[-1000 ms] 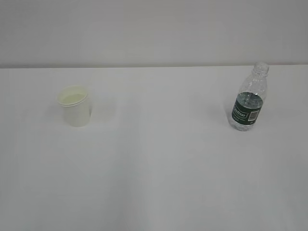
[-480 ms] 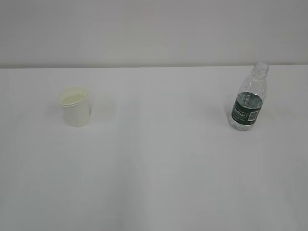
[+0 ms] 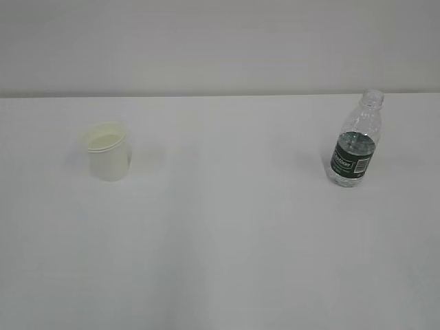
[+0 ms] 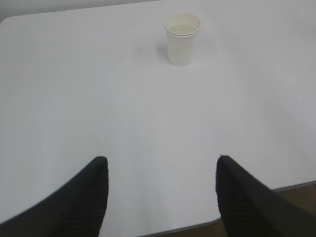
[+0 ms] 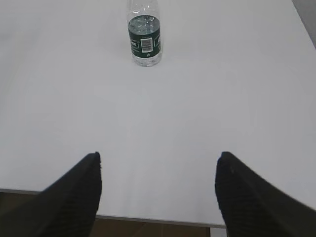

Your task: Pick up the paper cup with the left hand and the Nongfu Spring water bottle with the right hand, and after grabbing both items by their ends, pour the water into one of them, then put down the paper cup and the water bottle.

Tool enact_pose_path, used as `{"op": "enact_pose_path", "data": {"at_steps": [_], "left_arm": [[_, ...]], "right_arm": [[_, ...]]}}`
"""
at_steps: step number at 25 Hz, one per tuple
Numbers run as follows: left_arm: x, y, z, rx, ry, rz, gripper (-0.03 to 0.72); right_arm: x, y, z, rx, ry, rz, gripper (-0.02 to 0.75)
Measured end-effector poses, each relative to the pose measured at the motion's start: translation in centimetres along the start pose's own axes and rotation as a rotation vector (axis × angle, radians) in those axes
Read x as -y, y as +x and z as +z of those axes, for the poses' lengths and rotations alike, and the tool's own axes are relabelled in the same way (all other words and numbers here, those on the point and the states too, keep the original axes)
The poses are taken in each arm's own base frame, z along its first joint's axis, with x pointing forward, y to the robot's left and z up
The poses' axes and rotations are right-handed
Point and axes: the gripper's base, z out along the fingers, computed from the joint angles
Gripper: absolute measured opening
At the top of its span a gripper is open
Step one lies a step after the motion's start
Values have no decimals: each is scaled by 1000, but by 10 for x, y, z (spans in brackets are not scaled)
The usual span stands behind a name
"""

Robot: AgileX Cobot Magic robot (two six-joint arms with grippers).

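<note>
Approach time: we have both hands' fingers spread wide and empty, cup (image 4: 182, 38) and bottle (image 5: 144, 33) upright, well ahead on the surface (image 3: 227, 227). Next, we reach and grasp.

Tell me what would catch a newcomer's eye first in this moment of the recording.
Two small things stand far apart on a bare white table: a white paper cup upright at the left, and a clear capless water bottle with a dark green label upright at the right. In the wrist views the left claw and right claw hang open near the table's front edge, each facing its item and holding nothing.
</note>
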Motion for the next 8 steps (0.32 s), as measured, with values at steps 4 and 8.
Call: {"op": "enact_pose_path", "data": {"at_steps": [4, 8], "left_arm": [[0, 0, 0, 0, 1, -2, 488], [0, 0, 0, 0, 1, -2, 488]], "right_arm": [[0, 0, 0, 0, -4, 2, 536], [0, 0, 0, 0, -4, 2, 536]]}}
